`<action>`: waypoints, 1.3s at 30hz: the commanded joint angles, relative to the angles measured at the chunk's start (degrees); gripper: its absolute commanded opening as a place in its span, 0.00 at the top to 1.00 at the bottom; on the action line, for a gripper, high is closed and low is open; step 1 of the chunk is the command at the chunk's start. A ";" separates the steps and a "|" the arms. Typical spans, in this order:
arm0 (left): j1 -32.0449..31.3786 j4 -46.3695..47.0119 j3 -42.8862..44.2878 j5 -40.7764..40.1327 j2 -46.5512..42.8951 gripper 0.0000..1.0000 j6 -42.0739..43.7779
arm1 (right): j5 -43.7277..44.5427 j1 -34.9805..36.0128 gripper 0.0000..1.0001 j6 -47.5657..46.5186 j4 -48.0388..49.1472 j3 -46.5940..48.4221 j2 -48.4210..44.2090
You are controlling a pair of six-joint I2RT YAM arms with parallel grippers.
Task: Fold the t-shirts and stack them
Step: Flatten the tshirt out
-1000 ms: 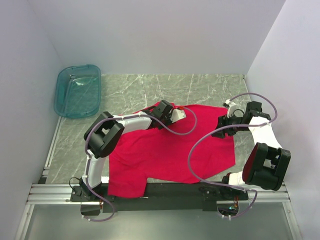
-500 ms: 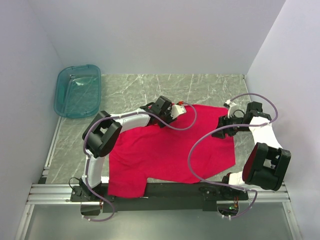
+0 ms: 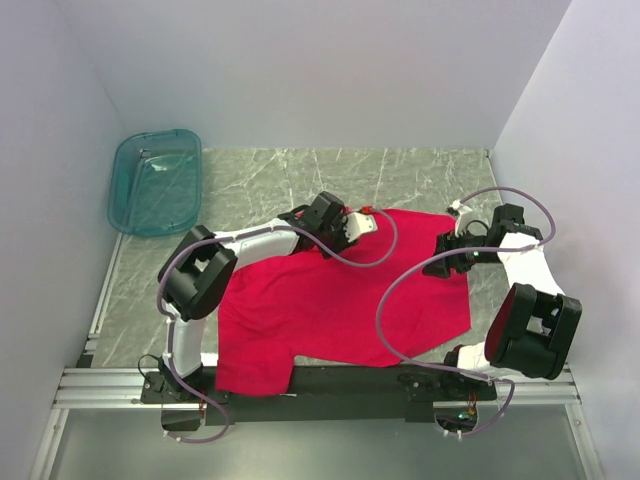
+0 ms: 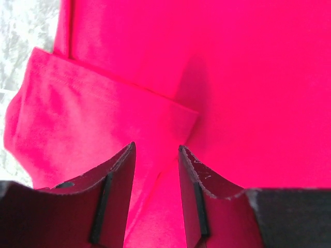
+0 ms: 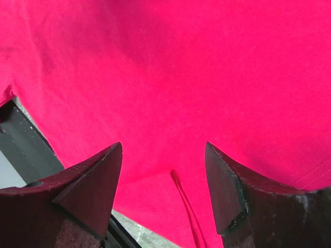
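T-shirt (image 3: 340, 300), bright red, lies spread mostly flat on a grey-green marbled table (image 3: 400, 170) – it covers the middle of the surface down to 6 o'clock, and its near hem runs onto the black base plate (image 3: 350, 378) where the arms are bolted. White walls (image 3: 300, 70) box the table in on three sides. A translucent teal tub (image 3: 155, 180) sits at 10 o'clock, well apart from the shirt. An aluminium rail (image 3: 100, 385) runs along the near edge. The left gripper (image 3: 360, 222) is at the shirt's 12 o'clock edge, low over the cloth. In the left wrist view the left gripper (image 4: 155, 150) has its fingers (image 4: 121, 175) apart with a narrow gap and red cloth showing through it; nothing is visibly clamped. Just ahead of it a flap of the shirt is folded over onto the body, and bare marble shows at 10 o'clock of that view. The right gripper (image 3: 445, 255) is at the shirt's 2 o'clock corner. In its own camera the right gripper (image 5: 163, 147) has its jaws wide apart – it hangs over flat red cloth and grips nothing. The black base plate shows at 8 o'clock of that view.
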 commanded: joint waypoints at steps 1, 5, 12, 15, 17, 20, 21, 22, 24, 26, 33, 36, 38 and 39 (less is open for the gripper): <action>-0.84 -0.45 0.95 1.26 0.74 0.57 1.54 | -1.41 -0.49 0.28 -0.84 -1.08 2.03 0.85; -1.36 0.08 1.75 0.82 2.23 0.57 1.27 | -1.33 -0.57 0.29 -0.66 -1.08 1.94 0.94; -1.89 -0.27 2.63 0.56 4.60 0.59 0.92 | -1.50 -0.75 0.29 -0.75 -1.26 2.21 1.38; -1.89 0.95 2.63 -1.28 5.04 0.62 0.31 | -1.59 -0.75 0.29 -0.84 -1.44 2.21 1.29; -1.80 0.78 3.15 -2.42 5.31 0.70 -0.22 | -1.59 -0.75 0.29 -1.01 -1.52 2.12 1.29; -1.80 -0.27 4.82 -3.57 6.01 0.79 -0.93 | -1.68 -0.84 0.29 -1.19 -1.70 2.03 1.38; -1.80 -0.19 5.00 -3.83 5.93 0.82 -1.01 | -1.68 -0.84 0.29 -1.19 -1.79 2.12 1.46; -1.80 -0.10 5.00 -3.92 5.84 0.87 -1.01 | -1.76 -0.84 0.29 -1.19 -1.79 2.03 1.38; -1.80 -0.10 5.09 -4.27 5.84 0.90 -0.93 | -1.85 -0.92 0.29 -1.36 -1.87 2.20 1.55; -1.72 -0.10 5.00 -4.54 5.84 0.98 -1.01 | -1.94 -0.93 0.29 -1.37 -1.96 2.29 1.64; -0.75 1.48 2.98 -0.85 3.29 0.99 -1.10 | -1.94 -1.19 0.29 -1.63 -2.23 2.38 1.73; 1.35 1.92 2.89 0.82 2.06 0.99 -1.45 | -2.03 -1.37 0.30 -1.72 -2.40 2.38 1.73; 4.24 2.53 4.55 -0.14 2.32 0.99 -1.45 | -2.12 -1.45 0.30 -1.72 -2.58 2.55 1.73; 5.74 3.06 5.87 -1.01 2.93 0.99 -1.97 | -2.20 -1.45 0.30 -1.72 -2.67 2.56 1.73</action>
